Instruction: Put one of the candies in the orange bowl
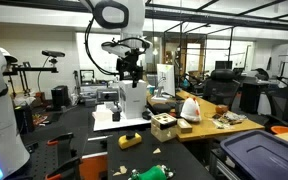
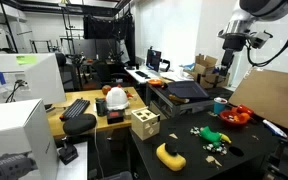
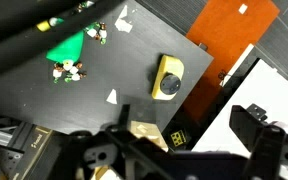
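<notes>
The orange bowl (image 2: 236, 115) sits on the black table near the robot base. Small wrapped candies (image 2: 216, 146) lie scattered around a green piece (image 2: 213, 135); in the wrist view they show as candies (image 3: 69, 70) beside the green piece (image 3: 69, 47) at the upper left. My gripper (image 2: 230, 48) hangs high above the table, well away from the candies and the bowl; it also shows in an exterior view (image 1: 131, 68). In the wrist view its fingers (image 3: 174, 150) are spread apart with nothing between them.
A yellow block (image 2: 170, 155) with a dark round part lies on the table, as the wrist view (image 3: 167, 77) also shows. A wooden box (image 2: 144, 123), a keyboard (image 2: 76, 108), a blue cup (image 2: 220, 104) and a white bag (image 1: 189, 108) stand nearby. A blue bin (image 1: 259, 155) is at the front.
</notes>
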`<state>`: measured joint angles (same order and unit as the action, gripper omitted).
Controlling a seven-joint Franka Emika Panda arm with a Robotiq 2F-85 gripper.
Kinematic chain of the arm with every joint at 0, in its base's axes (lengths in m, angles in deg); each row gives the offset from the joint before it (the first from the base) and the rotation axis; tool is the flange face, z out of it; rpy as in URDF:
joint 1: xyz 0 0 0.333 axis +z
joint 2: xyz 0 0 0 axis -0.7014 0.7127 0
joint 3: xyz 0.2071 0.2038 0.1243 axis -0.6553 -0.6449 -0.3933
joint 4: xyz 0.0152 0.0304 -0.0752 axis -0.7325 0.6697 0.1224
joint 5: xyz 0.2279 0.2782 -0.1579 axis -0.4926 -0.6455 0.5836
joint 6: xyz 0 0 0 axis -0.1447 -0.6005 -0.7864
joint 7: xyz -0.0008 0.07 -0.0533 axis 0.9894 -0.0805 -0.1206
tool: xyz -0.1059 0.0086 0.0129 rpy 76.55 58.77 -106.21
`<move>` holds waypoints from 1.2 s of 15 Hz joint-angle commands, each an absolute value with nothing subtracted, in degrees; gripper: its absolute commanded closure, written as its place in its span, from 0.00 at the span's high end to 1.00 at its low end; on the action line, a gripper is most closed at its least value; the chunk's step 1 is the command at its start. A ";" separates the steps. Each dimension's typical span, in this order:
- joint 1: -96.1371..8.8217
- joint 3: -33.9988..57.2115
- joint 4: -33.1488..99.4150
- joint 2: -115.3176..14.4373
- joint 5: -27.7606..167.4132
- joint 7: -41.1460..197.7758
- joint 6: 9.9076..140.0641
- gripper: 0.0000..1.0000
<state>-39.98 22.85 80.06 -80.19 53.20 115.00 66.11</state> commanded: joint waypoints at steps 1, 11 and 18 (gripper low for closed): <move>-42.12 20.76 79.97 -80.06 52.65 115.39 65.88 1.00; -42.35 18.70 79.64 -77.08 52.81 114.41 68.60 1.00; -43.59 14.34 79.38 -69.12 55.29 105.42 80.40 1.00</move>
<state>-42.15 16.54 79.99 -72.59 53.41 110.22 74.74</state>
